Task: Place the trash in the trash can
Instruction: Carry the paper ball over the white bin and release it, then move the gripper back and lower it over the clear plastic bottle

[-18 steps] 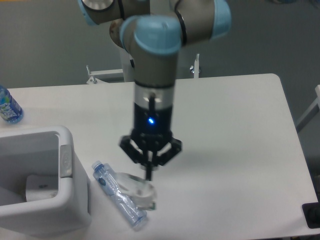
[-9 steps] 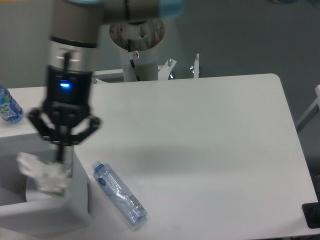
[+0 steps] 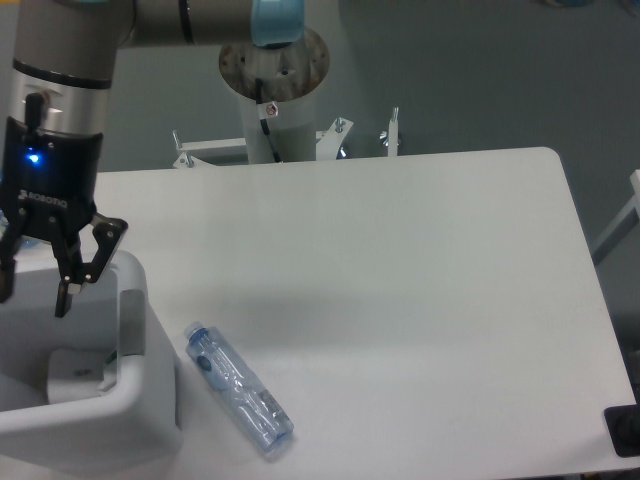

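Claw (image 3: pixel 35 295), spread wide and empty above the trash can (image 3: pixel 130 400); the rounded bottle (image 3: pixel 238 389) beside it may roll from a careless pinch.

A white table (image 3: pixel 420 260) with rounded corners carries the things. On it, at the near left, stands the white trash can (image 3: pixel 140 420), and just beside its right wall lies a clear plastic bottle (image 3: pixel 238 390) on its side, blue cap pointing up-left, apparently not touching the can.

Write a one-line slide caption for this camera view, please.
Open end effector above white trash can; clear plastic bottle lies on table beside it.
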Action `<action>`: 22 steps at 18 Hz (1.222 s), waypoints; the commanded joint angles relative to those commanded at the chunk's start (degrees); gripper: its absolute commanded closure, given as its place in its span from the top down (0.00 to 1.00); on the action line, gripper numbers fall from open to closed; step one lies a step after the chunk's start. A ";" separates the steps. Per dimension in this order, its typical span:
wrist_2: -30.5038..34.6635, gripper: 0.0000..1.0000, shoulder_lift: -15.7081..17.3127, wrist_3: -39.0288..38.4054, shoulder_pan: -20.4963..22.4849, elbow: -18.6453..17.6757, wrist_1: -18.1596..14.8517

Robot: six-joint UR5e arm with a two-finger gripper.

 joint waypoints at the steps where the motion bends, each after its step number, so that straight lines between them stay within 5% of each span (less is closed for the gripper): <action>1: 0.26 1.00 -0.18 -1.23 1.31 -0.44 -0.09; 11: 0.62 1.00 -9.05 -10.12 13.80 -4.30 -1.58; 22: 4.57 1.00 -21.70 -9.95 14.51 -5.36 -1.23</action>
